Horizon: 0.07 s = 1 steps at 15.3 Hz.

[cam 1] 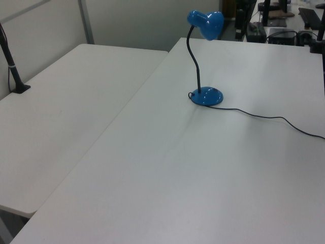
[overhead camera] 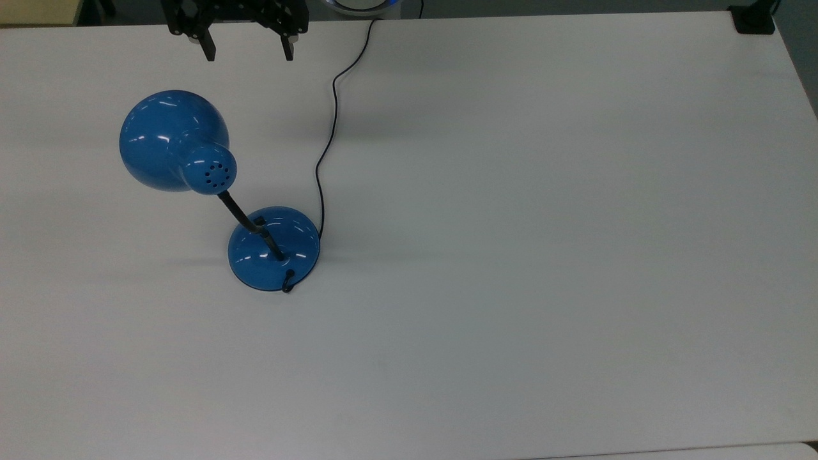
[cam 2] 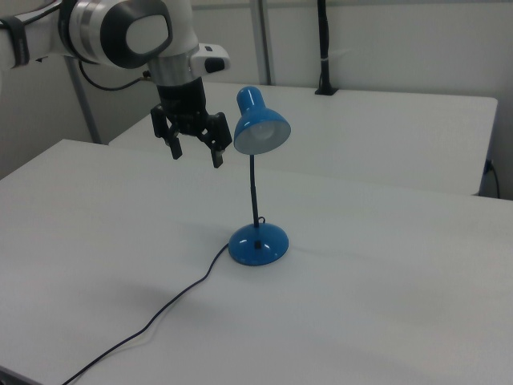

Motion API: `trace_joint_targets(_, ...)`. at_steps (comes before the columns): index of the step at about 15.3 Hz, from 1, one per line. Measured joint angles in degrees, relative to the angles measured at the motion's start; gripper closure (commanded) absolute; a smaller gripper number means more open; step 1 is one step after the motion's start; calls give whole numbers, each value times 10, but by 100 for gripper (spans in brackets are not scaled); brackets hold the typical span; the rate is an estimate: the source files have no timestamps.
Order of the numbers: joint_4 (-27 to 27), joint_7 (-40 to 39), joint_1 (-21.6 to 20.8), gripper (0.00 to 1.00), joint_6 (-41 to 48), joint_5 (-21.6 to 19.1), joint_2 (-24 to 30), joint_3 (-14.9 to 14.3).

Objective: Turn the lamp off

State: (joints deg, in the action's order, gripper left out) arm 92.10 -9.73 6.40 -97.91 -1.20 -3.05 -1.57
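Lamp upright on table, shade unlit in the right view | gripper raised beside shade, fingers spread, empty, well clear of base switch | I judge risk: a descent past shade could clip it or gooseneck, tipping lamp; cord may snag.

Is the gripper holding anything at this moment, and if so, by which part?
Nothing is held. The gripper hangs in the air with its jaws open and empty, apart from the lamp.
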Motion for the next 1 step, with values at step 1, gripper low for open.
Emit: trace_joint_targets(1,0,1,0,0,0,0,0,0)
